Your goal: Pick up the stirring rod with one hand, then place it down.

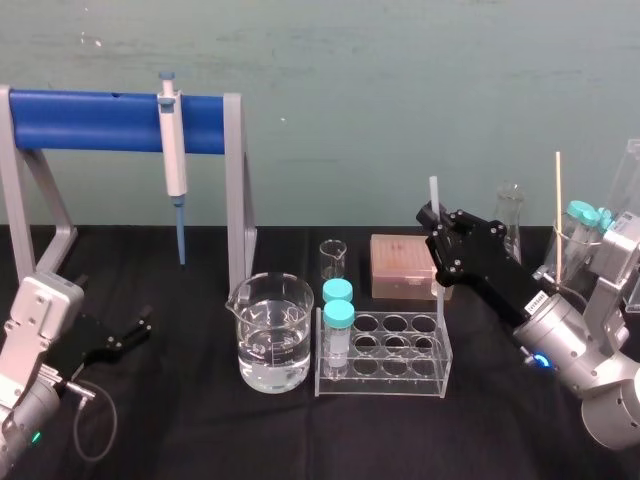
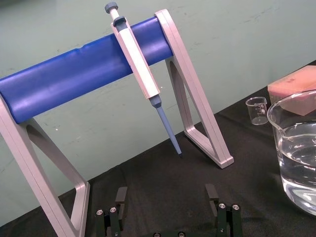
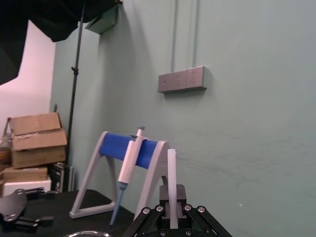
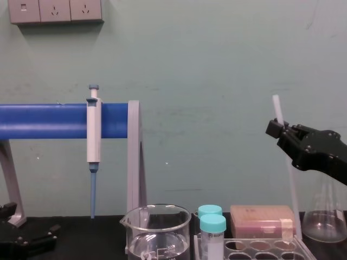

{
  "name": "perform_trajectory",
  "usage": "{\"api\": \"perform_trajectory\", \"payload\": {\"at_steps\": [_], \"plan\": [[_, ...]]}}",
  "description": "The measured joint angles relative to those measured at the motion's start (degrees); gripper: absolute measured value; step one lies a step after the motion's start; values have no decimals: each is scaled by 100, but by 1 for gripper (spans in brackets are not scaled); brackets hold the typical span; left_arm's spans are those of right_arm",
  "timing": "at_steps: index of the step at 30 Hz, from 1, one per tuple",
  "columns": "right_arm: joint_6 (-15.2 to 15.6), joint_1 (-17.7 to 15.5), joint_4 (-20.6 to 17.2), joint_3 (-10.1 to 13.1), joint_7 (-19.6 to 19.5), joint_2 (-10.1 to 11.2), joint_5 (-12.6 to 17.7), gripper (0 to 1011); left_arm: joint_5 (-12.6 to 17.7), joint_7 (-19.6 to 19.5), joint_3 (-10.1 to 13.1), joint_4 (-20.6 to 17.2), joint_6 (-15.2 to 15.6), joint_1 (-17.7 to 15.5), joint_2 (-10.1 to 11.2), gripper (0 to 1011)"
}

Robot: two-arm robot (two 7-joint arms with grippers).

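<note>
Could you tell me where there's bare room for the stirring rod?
Free: cloth in front of the beaker and tube rack, and under the pipette stand near the left gripper. Crowded: behind the rack, by the right gripper's stirring rod.

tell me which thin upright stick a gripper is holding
The white translucent stirring rod, clamped upright in the right gripper; the thinner tan stick stands free at the far right. The left gripper sits open, idle, at the left.

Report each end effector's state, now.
Left black end effector: open, empty.
Right black end effector: shut on the long, thin, white translucent stirring rod, held near upright.
</note>
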Motion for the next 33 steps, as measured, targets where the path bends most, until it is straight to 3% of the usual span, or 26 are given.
{"api": "perform_trajectory", "payload": {"at_steps": [12, 33], "plan": [[175, 31, 49, -170, 280, 4, 162, 72, 0, 0, 0, 0, 0, 0, 0, 1000], [405, 21, 146, -243, 288, 39, 355, 72, 0, 0, 0, 0, 0, 0, 0, 1000]]}}
